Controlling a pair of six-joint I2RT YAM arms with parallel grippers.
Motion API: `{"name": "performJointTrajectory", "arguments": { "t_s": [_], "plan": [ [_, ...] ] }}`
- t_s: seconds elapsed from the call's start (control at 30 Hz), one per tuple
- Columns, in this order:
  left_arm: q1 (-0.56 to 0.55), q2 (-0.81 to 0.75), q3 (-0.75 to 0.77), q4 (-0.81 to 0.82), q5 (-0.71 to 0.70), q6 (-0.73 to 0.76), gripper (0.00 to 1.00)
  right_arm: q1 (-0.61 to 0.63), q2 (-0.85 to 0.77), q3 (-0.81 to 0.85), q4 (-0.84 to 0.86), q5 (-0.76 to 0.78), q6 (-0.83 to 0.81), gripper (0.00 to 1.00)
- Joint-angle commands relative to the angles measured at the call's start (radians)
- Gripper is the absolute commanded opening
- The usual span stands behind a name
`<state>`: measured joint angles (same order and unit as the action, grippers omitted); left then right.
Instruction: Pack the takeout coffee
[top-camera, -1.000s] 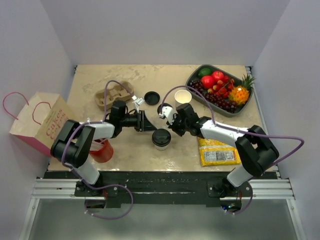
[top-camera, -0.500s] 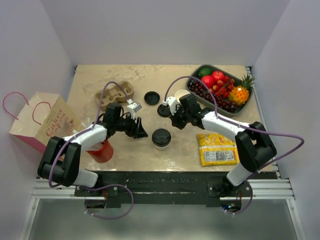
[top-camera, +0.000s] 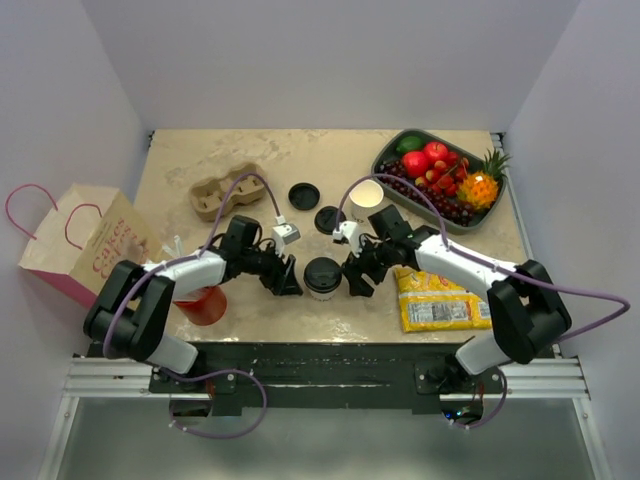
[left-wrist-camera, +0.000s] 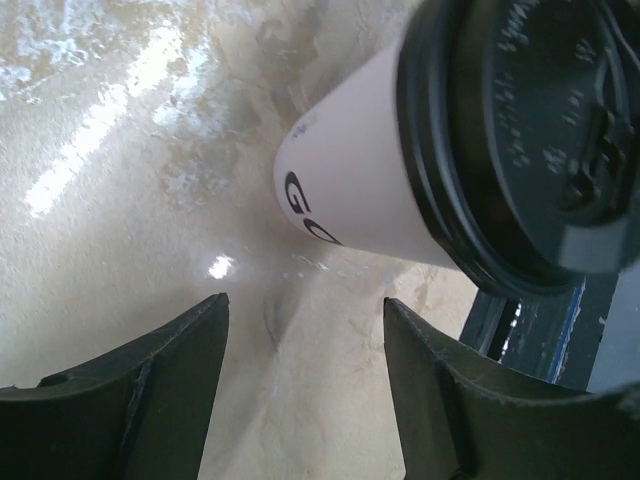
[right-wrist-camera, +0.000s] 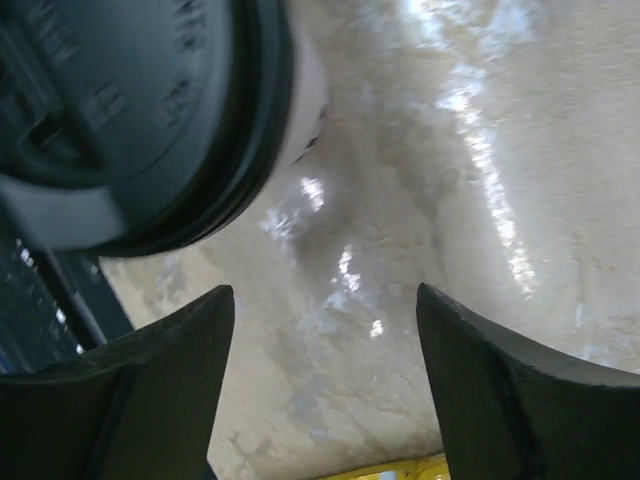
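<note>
The takeout coffee (top-camera: 322, 275), a white paper cup with dark lettering and a black lid, stands upright near the table's front edge. My left gripper (top-camera: 287, 277) is just to its left and my right gripper (top-camera: 356, 279) just to its right; both are open and hold nothing. In the left wrist view the cup (left-wrist-camera: 350, 190) stands ahead and to the right of the open left gripper (left-wrist-camera: 303, 305). The right wrist view has the cup's lid (right-wrist-camera: 130, 110) at the upper left, beyond the open right gripper (right-wrist-camera: 325, 292). Neither gripper touches the cup.
A cardboard cup carrier (top-camera: 228, 190) lies at the back left, with a paper bag (top-camera: 85, 245) off the table's left edge. A red cup (top-camera: 205, 303) stands under the left arm. Two spare black lids (top-camera: 303, 195) (top-camera: 328, 220), a lidless white cup (top-camera: 366, 194), a fruit tray (top-camera: 386, 155) and a yellow packet (top-camera: 435, 300) lie mid-table and right.
Both grippers have come toward the front edge and now flank the lidded cup. The right gripper has gone from shut to open; the left has opened wider.
</note>
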<state>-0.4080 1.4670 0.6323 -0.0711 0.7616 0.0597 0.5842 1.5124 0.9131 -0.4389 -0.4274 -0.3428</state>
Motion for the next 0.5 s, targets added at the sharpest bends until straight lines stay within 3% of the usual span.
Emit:
{"name": "performJointTrajectory", "arguments": {
  "t_s": [0.0, 0.13, 0.37, 0.47],
  "plan": [
    [-0.003, 0.07, 0.067, 0.1, 0.057, -0.038, 0.68, 0.003, -0.083, -0.033, -0.073, -0.163, -0.177, 0.8],
    [-0.02, 0.093, 0.076, 0.12, 0.085, -0.021, 0.68, 0.057, -0.113, -0.049, -0.011, -0.183, -0.193, 0.84],
    [-0.097, 0.138, 0.116, 0.181, 0.097, -0.104, 0.68, 0.078, -0.028, -0.013, 0.127, -0.059, -0.039, 0.87],
    [-0.117, 0.153, 0.106, 0.22, 0.11, -0.139, 0.68, 0.077, -0.009, -0.005, 0.144, -0.008, -0.048, 0.86]
  ]
}}
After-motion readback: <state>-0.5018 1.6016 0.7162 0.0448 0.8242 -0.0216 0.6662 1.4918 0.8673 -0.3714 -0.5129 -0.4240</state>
